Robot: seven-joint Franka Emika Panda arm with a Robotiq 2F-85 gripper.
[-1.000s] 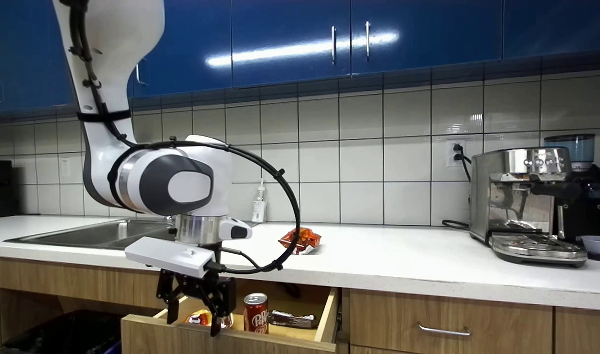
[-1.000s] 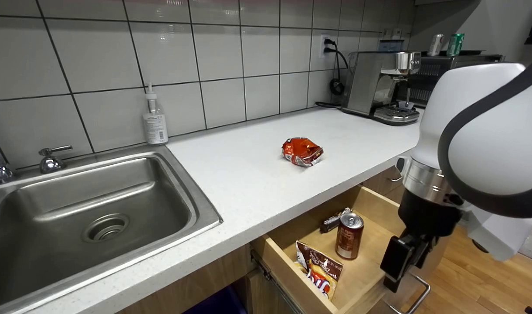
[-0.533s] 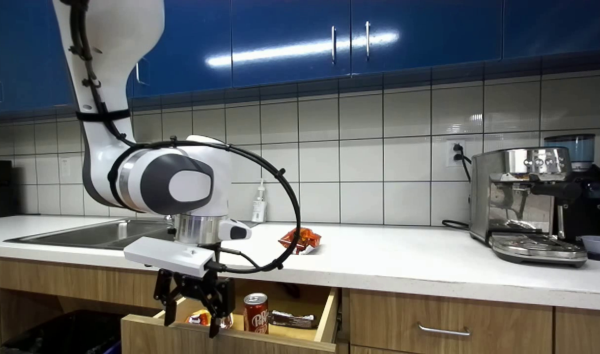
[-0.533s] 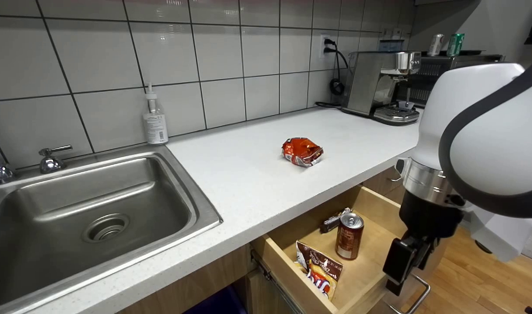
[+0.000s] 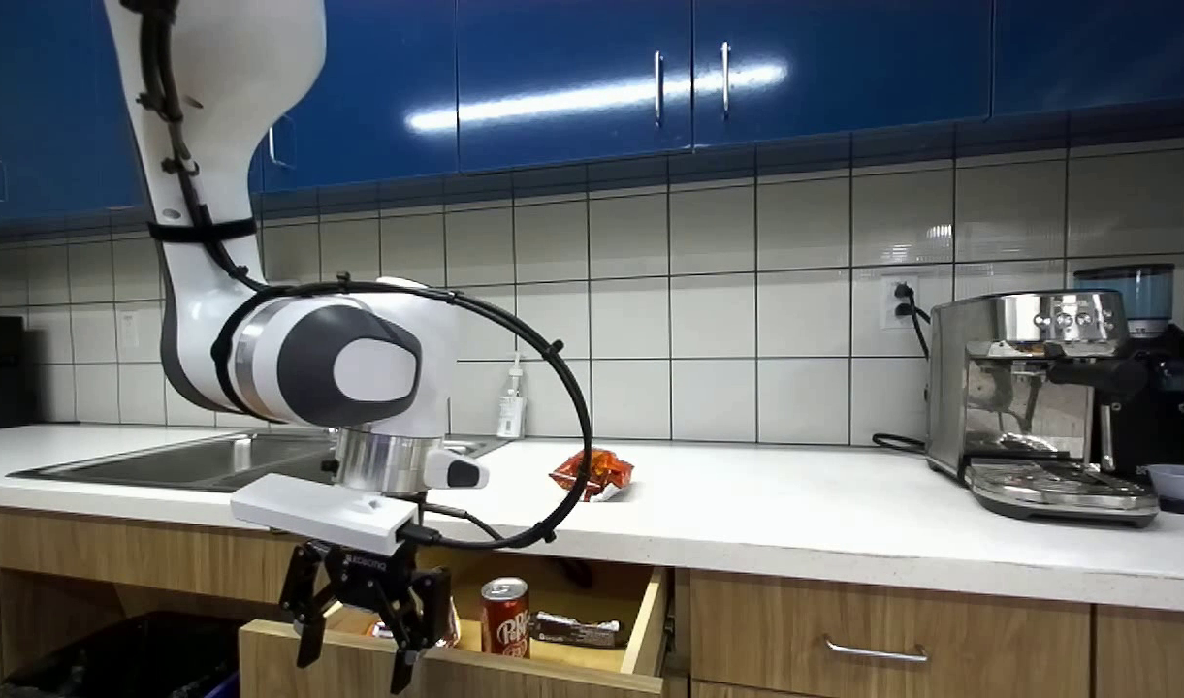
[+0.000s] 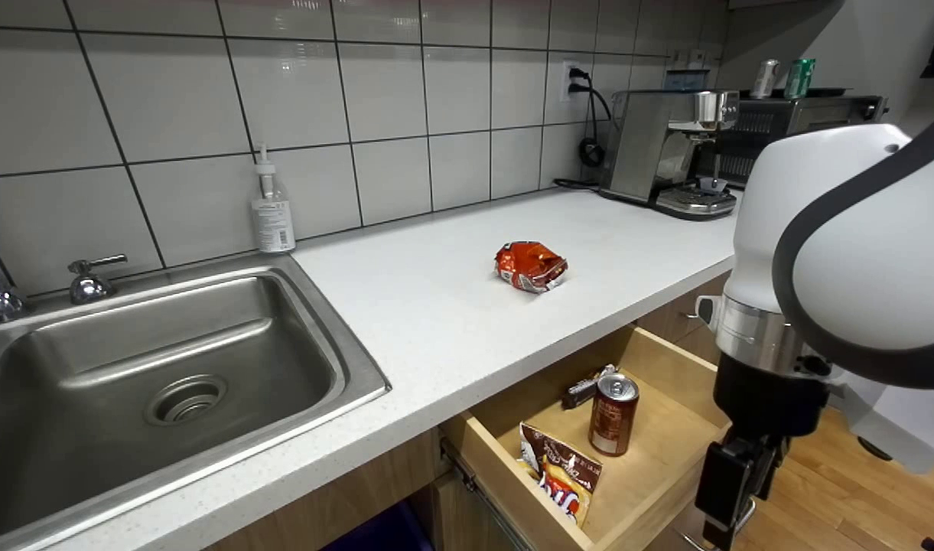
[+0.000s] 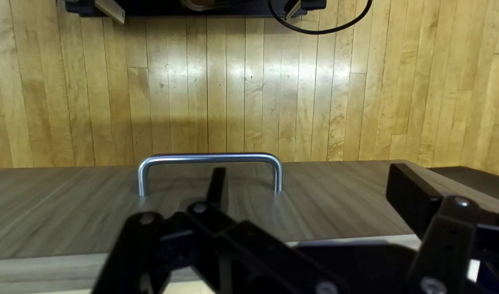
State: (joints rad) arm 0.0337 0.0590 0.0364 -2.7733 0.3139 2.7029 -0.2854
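My gripper (image 5: 355, 669) is open and empty. In an exterior view it (image 6: 720, 536) hangs just outside the front of a pulled-out wooden drawer (image 6: 665, 501). In the wrist view the open jaws (image 7: 308, 183) stand over the drawer's front panel (image 7: 331, 196), with one finger close to the steel bar handle (image 7: 210, 158). Contact cannot be told. The drawer holds an upright dark red soda can (image 6: 613, 417), a brown and yellow snack packet (image 6: 562, 471) and a dark wrapped bar (image 6: 585, 389). The can also shows in an exterior view (image 5: 505, 620). The gripper partly hides the handle and packet.
A crumpled red bag (image 6: 529, 266) lies on the white counter (image 6: 436, 306), whose edge overhangs the drawer. A sink (image 6: 206, 329), a soap bottle (image 6: 272, 214) and an espresso machine (image 5: 1028, 388) are also there. A dark bin (image 5: 126, 659) stands under the counter.
My gripper has moved down and outward, away from the drawer's inside, past its front edge. The jaws have stayed open. The drawer and the things in it have not moved.
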